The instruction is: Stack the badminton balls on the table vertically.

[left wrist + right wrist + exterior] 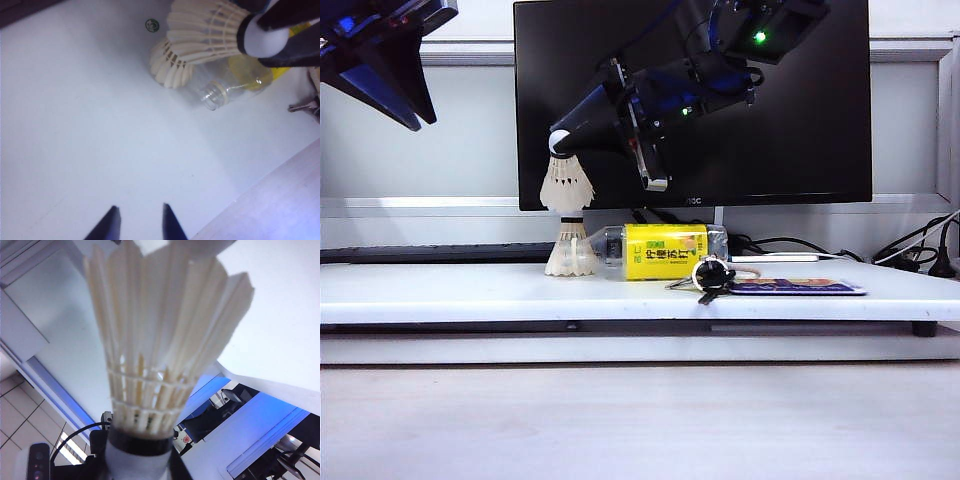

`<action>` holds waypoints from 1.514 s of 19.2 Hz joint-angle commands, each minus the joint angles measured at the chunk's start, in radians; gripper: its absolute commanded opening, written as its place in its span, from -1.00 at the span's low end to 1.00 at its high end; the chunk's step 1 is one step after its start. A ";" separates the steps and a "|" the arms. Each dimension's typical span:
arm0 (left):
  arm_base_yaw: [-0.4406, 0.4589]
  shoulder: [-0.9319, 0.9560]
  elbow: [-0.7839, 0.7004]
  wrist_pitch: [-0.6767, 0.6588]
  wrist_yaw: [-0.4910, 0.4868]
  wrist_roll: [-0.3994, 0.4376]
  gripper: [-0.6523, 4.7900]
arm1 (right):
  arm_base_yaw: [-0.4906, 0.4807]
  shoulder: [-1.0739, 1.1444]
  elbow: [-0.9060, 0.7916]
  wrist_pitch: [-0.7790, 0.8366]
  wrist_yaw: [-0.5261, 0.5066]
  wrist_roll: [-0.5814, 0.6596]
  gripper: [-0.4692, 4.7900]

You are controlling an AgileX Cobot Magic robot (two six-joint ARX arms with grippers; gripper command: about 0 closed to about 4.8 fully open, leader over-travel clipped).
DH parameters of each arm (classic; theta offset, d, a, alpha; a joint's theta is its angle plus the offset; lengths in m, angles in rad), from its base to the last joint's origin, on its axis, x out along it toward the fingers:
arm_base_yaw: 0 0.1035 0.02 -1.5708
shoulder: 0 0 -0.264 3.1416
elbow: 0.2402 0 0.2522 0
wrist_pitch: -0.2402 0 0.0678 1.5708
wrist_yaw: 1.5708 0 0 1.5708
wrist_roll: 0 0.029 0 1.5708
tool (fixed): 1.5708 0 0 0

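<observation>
A pale wall (470, 120) fills the back of the room, crossed by a light horizontal rail. A large black monitor (800, 100) stands at the far edge of the white counter (470, 290), its screen dark. Black cables (910, 250) trail near the counter's far right corner. In front of the counter lies a pale, faintly wood-grained surface (640, 420), possibly a lower desktop. The light is even and bright.

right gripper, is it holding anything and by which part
The right gripper holds the upper shuttlecock by its cork tip, skirt down over the lower shuttlecock. The left gripper holds nothing.
</observation>
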 commanded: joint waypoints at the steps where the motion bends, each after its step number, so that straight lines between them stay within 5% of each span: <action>1: 0.000 -0.004 0.001 -0.002 0.003 -0.002 -0.32 | -0.002 -0.011 0.003 0.007 0.048 -0.008 -0.38; 29: 0.000 -0.004 0.001 0.007 -0.018 0.002 -0.32 | -0.002 0.001 0.003 0.040 0.108 -0.006 -0.38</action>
